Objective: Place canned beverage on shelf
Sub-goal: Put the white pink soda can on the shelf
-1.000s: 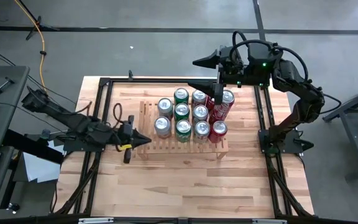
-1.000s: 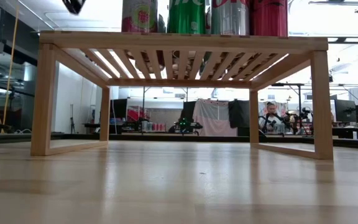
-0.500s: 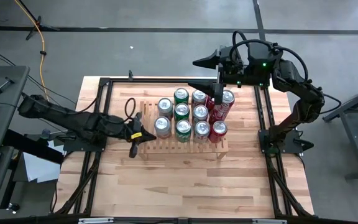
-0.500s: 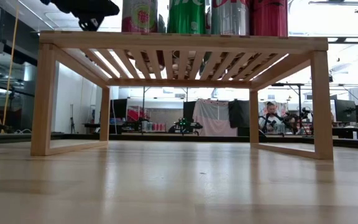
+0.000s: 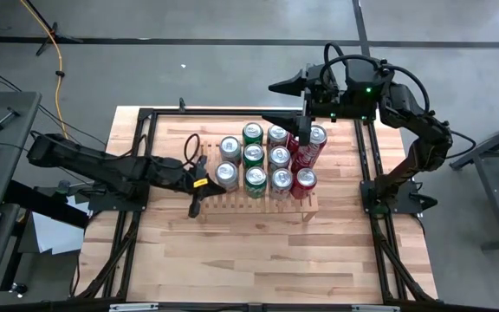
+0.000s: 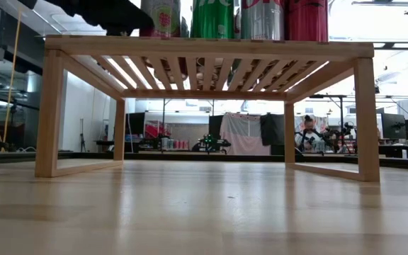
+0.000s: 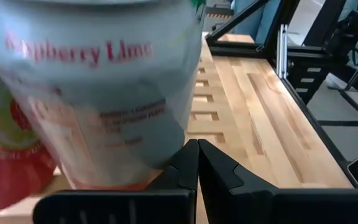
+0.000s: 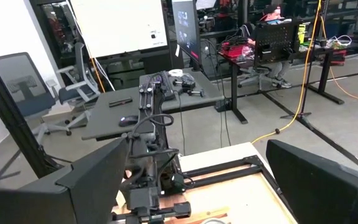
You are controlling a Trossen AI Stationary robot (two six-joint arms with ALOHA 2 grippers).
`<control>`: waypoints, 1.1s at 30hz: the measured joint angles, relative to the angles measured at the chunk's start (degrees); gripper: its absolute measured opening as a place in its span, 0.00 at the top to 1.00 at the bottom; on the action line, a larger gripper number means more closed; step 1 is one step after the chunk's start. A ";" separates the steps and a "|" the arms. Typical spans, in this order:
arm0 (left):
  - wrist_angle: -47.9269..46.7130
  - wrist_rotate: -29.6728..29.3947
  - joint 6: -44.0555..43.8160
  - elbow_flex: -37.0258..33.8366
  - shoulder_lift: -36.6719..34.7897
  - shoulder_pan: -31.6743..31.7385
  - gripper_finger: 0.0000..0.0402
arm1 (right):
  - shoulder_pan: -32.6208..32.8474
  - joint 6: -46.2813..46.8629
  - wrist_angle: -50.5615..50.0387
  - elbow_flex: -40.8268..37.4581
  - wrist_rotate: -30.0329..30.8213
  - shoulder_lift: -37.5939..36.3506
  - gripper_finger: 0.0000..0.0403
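Note:
The light wooden slatted shelf [image 5: 206, 154] stands mid-table and carries several upright cans: silver, green and red. My left gripper [image 5: 204, 184] is shut and reaches level over the shelf's left end. Its tips are right in front of the near-left silver raspberry-lime can [image 5: 225, 176]. That can fills the left wrist view [image 7: 98, 93] just beyond the closed fingertips [image 7: 197, 149]. My right gripper [image 5: 286, 104] hangs open and empty above the shelf's far right, near a red can [image 5: 312, 146]. Its fingers are wide apart in the right wrist view [image 8: 197, 146]. My left gripper's shut fingertips [image 7: 188, 155] come level from the table's left. They stand at the lower side wall [image 7: 148, 168] of the silver raspberry-lime can, which stands upright on the shelf. I cannot tell whether they touch it.
The low view shows the shelf's top [image 6: 211, 48] on four legs, with open space beneath and bare wooden tabletop [image 6: 204, 212] in front. Black frame rails [image 5: 366, 165] run along the table's left and right sides. Bare table [image 5: 258, 251] lies toward the near edge.
My left gripper has moved toward the table's right edge. It has gone from beside the shelf's left end to over its slats, close up to the near-left silver can. The cans and my right arm have kept still.

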 joint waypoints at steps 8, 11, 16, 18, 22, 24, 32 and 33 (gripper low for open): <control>0.91 -0.39 2.44 0.00 -0.06 0.46 1.00 | -0.01 0.21 0.00 0.00 0.00 0.00 0.08; 0.95 -0.45 2.47 0.00 -0.06 1.19 1.00 | 0.01 0.22 0.00 0.00 0.00 0.00 0.08; 0.95 -0.46 2.91 0.00 -0.06 2.70 1.00 | -0.01 0.23 0.00 0.00 0.00 0.00 0.08; 0.95 -0.48 3.46 0.00 -0.06 3.15 1.00 | -0.01 0.21 0.00 0.00 0.00 0.00 0.08; 0.95 -0.40 3.64 0.00 -0.06 3.69 1.00 | 0.00 0.23 0.00 0.00 0.00 0.00 0.08; 0.96 -0.44 4.02 0.00 -0.06 3.72 1.00 | 0.01 0.22 0.00 0.00 0.00 0.00 0.08; 2.62 -0.42 4.03 0.00 -0.21 3.69 1.00 | 0.01 0.21 0.00 0.00 0.00 0.00 0.08; 2.55 -0.42 4.04 0.00 -0.46 3.69 1.00 | -0.01 0.21 0.00 0.00 0.00 0.00 0.08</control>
